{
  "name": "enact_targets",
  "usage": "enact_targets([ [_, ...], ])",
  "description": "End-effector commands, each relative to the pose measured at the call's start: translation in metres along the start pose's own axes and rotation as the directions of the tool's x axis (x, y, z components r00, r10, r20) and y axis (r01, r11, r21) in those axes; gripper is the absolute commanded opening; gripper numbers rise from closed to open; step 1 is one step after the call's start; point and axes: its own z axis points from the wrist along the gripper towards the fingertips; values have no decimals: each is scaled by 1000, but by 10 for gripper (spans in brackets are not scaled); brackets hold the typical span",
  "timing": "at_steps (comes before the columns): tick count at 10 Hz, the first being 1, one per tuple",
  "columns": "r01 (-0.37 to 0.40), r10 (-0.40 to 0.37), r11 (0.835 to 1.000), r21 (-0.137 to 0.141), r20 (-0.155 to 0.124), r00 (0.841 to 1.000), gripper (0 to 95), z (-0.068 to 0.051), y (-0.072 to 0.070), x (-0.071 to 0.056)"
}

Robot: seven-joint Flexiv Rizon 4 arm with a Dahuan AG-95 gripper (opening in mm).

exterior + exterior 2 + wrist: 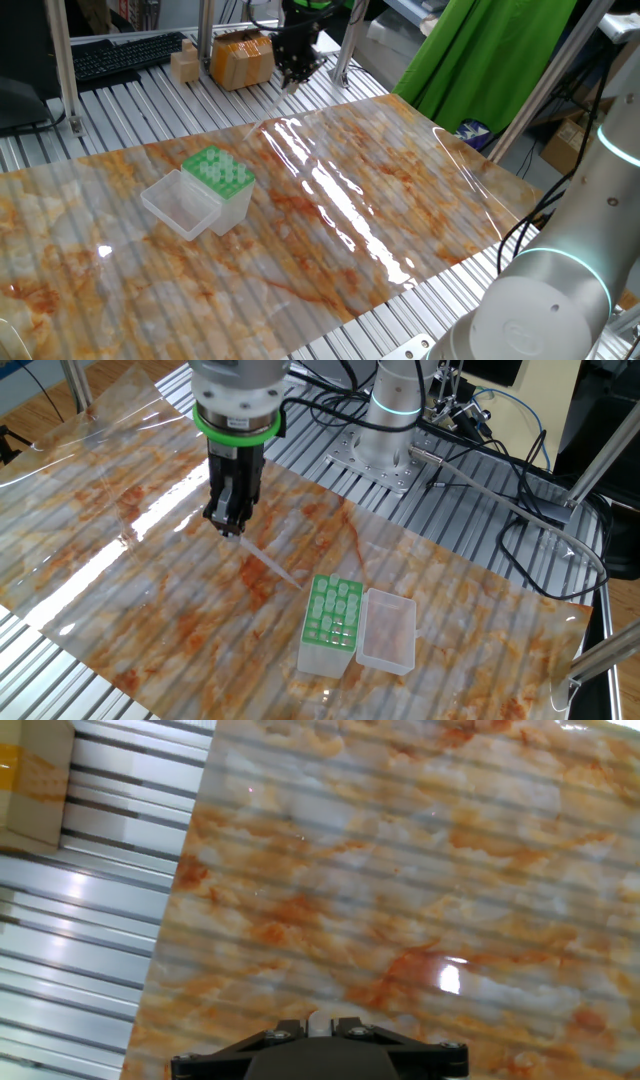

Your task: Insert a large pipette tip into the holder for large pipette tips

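Pincer (229, 525) up over marbled counter (150, 590), fingers shut on top end of large pipette tip (268, 564), which slants down w/ point twd holder for large pipette tips (333, 624), lower-right of pincer, lid open.

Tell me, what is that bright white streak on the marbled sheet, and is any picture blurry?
One fixed view: the streak is lamp glare on the glossy sheet. The other fixed view: softer glare near the gripper. Hand view: one small glare spot; all fairly sharp.
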Motion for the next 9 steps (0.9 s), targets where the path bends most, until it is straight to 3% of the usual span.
enact_targets([
  [1,-6,6,1000,2,6,1000,0,2,4,4],
  [9,-20,19,1000,12,34,999,0,20,23,21],
])
